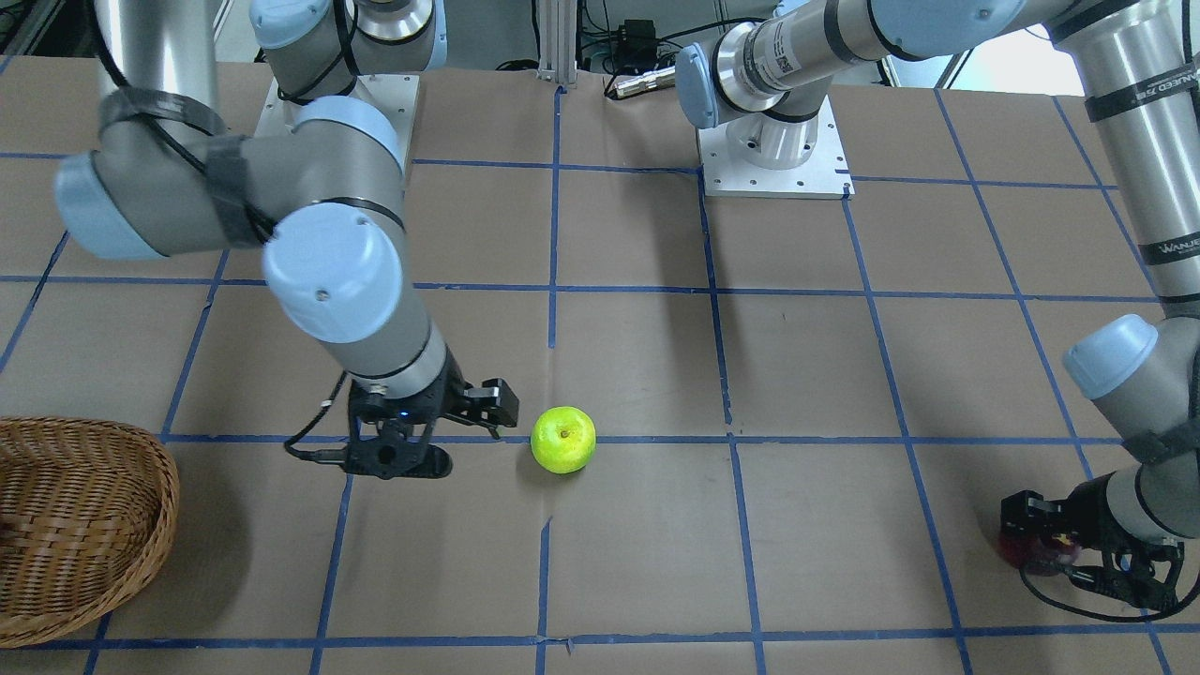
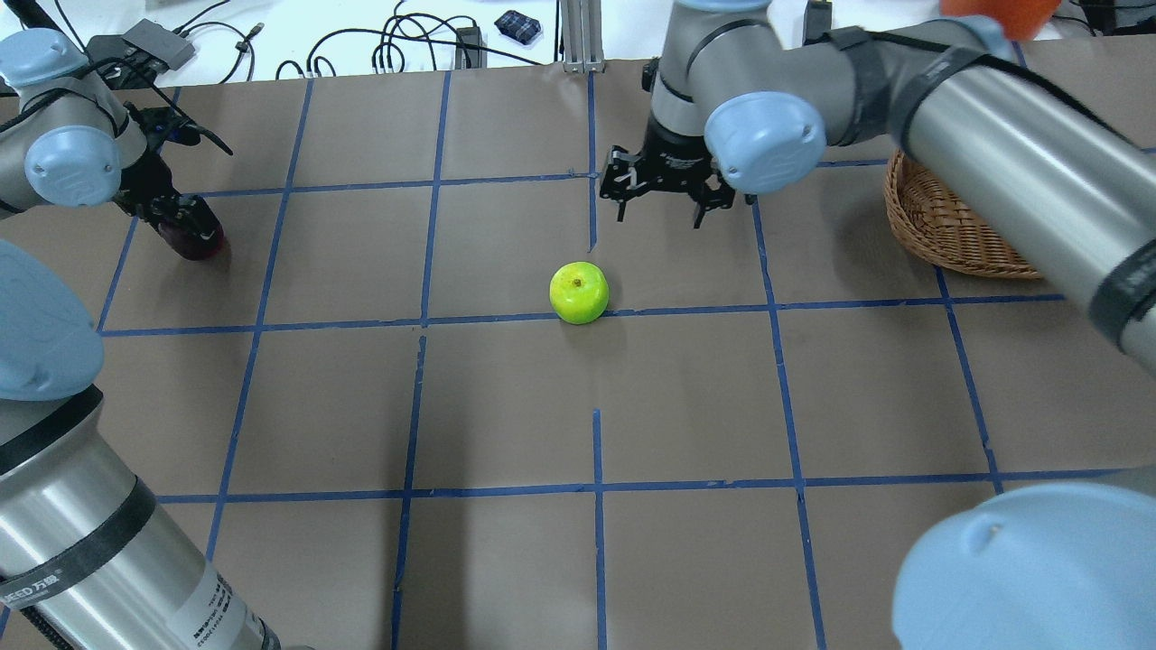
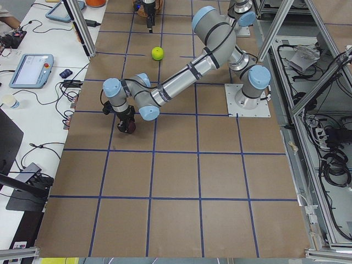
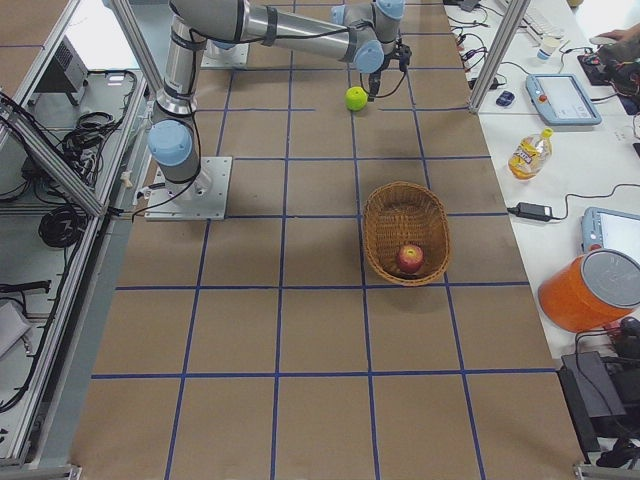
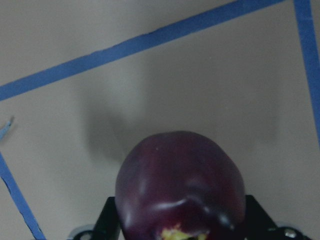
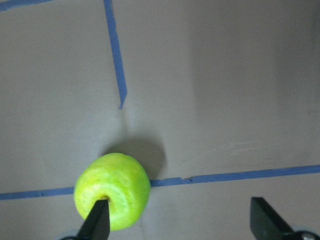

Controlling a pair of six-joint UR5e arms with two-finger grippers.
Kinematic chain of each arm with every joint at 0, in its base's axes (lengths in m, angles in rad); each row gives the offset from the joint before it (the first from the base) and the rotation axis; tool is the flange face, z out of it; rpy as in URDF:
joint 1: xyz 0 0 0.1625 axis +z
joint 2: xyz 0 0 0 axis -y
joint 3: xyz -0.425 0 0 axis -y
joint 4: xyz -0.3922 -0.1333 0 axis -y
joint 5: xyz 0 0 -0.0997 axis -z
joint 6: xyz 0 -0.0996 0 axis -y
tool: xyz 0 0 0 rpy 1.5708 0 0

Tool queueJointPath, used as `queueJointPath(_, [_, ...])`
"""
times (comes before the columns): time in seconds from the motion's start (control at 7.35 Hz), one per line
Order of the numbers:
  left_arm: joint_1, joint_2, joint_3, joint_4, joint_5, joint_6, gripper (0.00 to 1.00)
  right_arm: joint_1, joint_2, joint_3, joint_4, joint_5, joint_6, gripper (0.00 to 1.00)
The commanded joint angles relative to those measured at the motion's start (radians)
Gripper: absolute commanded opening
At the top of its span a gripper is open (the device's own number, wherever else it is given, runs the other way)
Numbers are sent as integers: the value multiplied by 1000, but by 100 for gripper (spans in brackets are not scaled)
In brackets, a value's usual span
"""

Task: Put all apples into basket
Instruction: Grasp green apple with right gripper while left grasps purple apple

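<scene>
Gripping maroon apple (image 5: 180, 182) in left jaws — right jaws spread.

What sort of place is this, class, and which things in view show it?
Most likely a robotics lab test cell: the left arm and right arm are bolted to a table gridded with blue tape, with a teach pendant and loose cables alongside.

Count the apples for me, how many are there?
3. The green apple sits on the table, the dark purple apple is gripped by the left end effector, and the red apple lies in the wicker basket.
</scene>
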Motion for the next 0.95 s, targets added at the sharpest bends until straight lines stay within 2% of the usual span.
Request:
queueJointPath(0.0, [-33,49,-1,-101,-8,-75,26,94,70,1,-73,3,186,100])
queueJointPath(0.27, [-87,147,-44,-216,-60,-206,26,111,93,7,-69,3,207,100])
queueJointPath(0.41, [-113,219,-99,-262,-97,-345,22,113,103,8,-70,1,207,100])
queueJointPath(0.68, [-197,304,-186,-265,-103,-460,22,116,130,7,-76,1,207,100])
queueJointPath(0.82, [-235,342,-217,-264,-109,-594,22,116,148,8,-78,0,199,100])
